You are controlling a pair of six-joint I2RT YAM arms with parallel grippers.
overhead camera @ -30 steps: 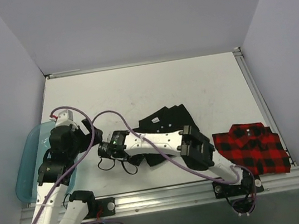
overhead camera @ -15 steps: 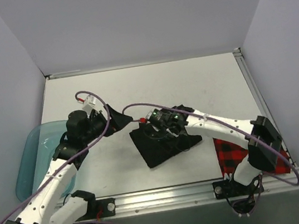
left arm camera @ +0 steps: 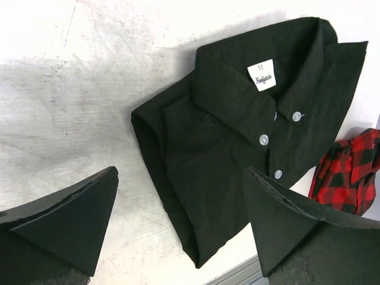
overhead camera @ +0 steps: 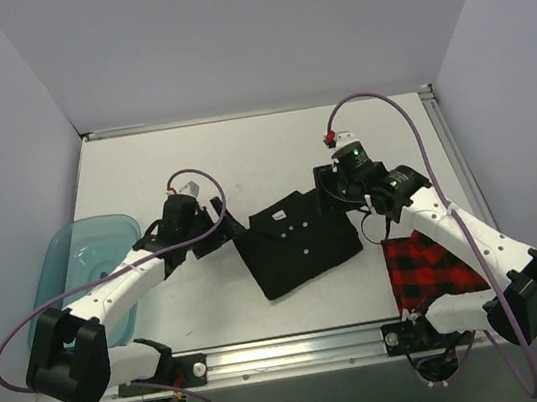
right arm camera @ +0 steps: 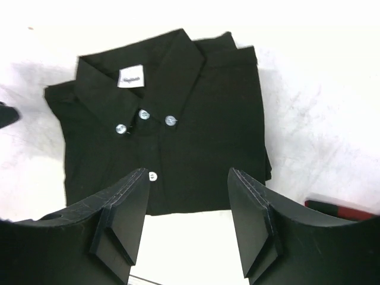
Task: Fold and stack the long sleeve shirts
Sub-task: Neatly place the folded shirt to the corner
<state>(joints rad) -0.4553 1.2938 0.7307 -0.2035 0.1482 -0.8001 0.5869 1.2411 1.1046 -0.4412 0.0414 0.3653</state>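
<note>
The black shirt (overhead camera: 297, 244) is lying folded at the middle of the bench (overhead camera: 241, 154), collar toward the upper part of the top view and placket facing up. Its white label (left arm camera: 261, 75) is showing inside the collar, and small white buttons (right arm camera: 144, 114) are running down the front.

The check shirt (overhead camera: 420, 269) is lying at the lower right of the top view, close to the black shirt's right edge. The right arm is crossing over part of it. In the left wrist view it is peeking in at the right edge of the frame.

The left tool (overhead camera: 226, 229) is hanging just beside the black shirt's left edge. Its fingers are standing wide apart and are gripping nothing. In its own view the shirt's folded side is showing between them.

The right tool (overhead camera: 334, 194) is hovering by the black shirt's upper right corner. Its fingers are also standing apart and are holding nothing, and in its view the collar and buttons are lying beyond them.

A teal tub (overhead camera: 58, 283) is sitting at the left edge of the top view, well apart from both shirts.
</note>
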